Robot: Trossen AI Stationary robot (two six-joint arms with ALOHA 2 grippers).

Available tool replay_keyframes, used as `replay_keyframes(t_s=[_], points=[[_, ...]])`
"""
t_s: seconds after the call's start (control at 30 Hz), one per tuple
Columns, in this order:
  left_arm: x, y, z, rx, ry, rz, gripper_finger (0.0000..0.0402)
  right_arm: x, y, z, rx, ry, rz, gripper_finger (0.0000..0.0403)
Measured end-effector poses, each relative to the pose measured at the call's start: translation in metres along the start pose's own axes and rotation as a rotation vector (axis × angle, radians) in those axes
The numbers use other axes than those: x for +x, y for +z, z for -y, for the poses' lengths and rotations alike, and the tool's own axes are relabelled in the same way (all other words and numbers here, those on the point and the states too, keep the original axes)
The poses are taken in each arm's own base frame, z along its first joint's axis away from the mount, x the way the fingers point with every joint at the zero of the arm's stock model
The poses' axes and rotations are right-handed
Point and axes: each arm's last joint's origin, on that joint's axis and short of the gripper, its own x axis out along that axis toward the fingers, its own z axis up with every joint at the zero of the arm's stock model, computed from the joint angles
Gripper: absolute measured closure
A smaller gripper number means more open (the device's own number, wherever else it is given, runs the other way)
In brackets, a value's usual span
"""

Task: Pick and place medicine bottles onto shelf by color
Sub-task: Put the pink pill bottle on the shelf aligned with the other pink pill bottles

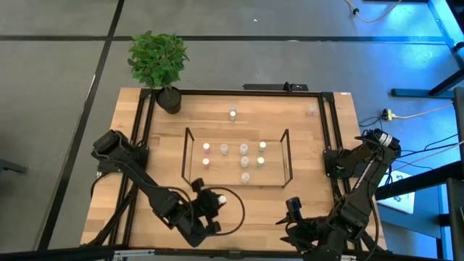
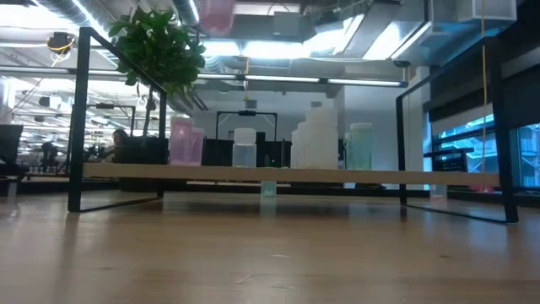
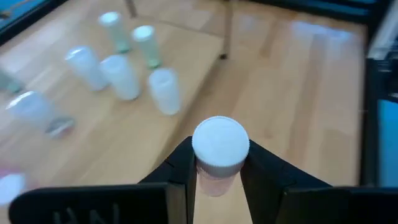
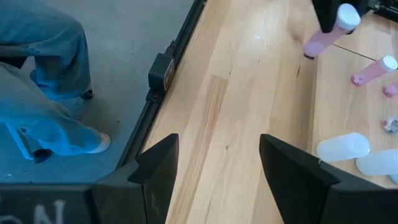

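I see the tabletop (image 1: 319, 145) carrying the shelf (image 1: 186, 156) at its centre, with a potted plant (image 1: 158, 65) at the 11 o'clock corner. Eight medicine bottles (image 1: 243, 150) stand on the shelf board; two more sit beyond it toward 12 and 1 o'clock. My left tool (image 3: 217, 171) hovers just off the shelf's 7 o'clock corner, its jaws clamped on a pink medicine bottle (image 3: 219, 152) with a white cap, held upright. My right tool (image 4: 214, 162) waits at 5 o'clock near the tabletop edge, jaws spread, nothing between them. A person's legs (image 4: 43, 81) show beyond that edge.
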Motion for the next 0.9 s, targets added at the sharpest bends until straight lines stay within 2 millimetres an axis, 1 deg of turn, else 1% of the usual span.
replay_keyframes(t_s=[0.3,0.43,0.67,0.77,0.9], points=[[-0.005,-0.013,-0.017,-0.061,0.146,-0.064,0.0315,0.002,0.003,0.003,-0.004,-0.012,0.016,0.0177],[-0.010,-0.018,-0.023,-0.092,0.200,-0.064,0.0315,0.004,0.009,0.008,0.027,-0.109,0.090,0.0177],[-0.020,-0.024,-0.027,-0.138,0.249,-0.015,0.0315,0.002,0.013,0.015,0.043,-0.346,0.201,0.0177],[-0.021,-0.025,-0.027,-0.158,0.256,-0.005,0.0315,0.002,0.014,0.016,0.045,-0.393,0.222,0.0177],[-0.017,-0.023,-0.029,-0.183,0.270,-0.002,0.0315,0.002,0.014,0.016,0.045,-0.395,0.223,0.0177]])
